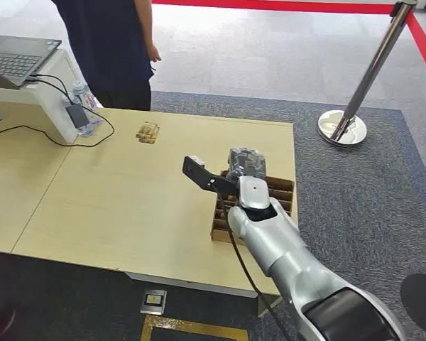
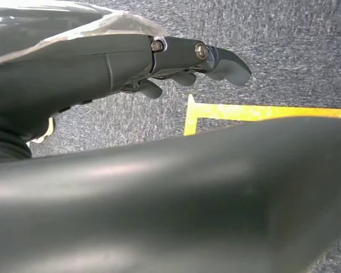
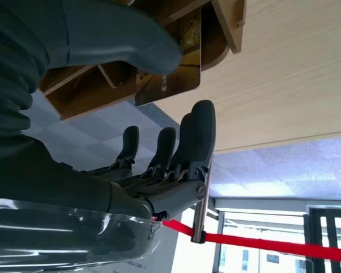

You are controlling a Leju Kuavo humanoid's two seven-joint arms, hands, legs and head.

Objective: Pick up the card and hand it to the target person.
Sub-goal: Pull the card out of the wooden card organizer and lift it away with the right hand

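Observation:
My right hand (image 1: 246,167) hovers over a brown slotted wooden box (image 1: 279,192) at the table's right edge. In the right wrist view, a golden-brown card (image 3: 171,71) stands in the box (image 3: 229,23). The thick thumb (image 3: 117,34) lies along one face of the card. The dark fingers (image 3: 194,136) are spread on its other side, with a gap between them and the card. My right hand (image 3: 164,165) holds nothing. A person in dark clothes (image 1: 111,50) stands behind the table's far edge. My left hand (image 2: 182,60) hangs over the carpet with its fingers stretched out.
A small patterned card-like item (image 1: 148,132) lies flat on the wooden table (image 1: 120,199). At the far left are a laptop (image 1: 18,57) on a white stand, bottles (image 1: 85,99) and black cables. A chrome stanchion (image 1: 342,126) with a red belt stands on the right.

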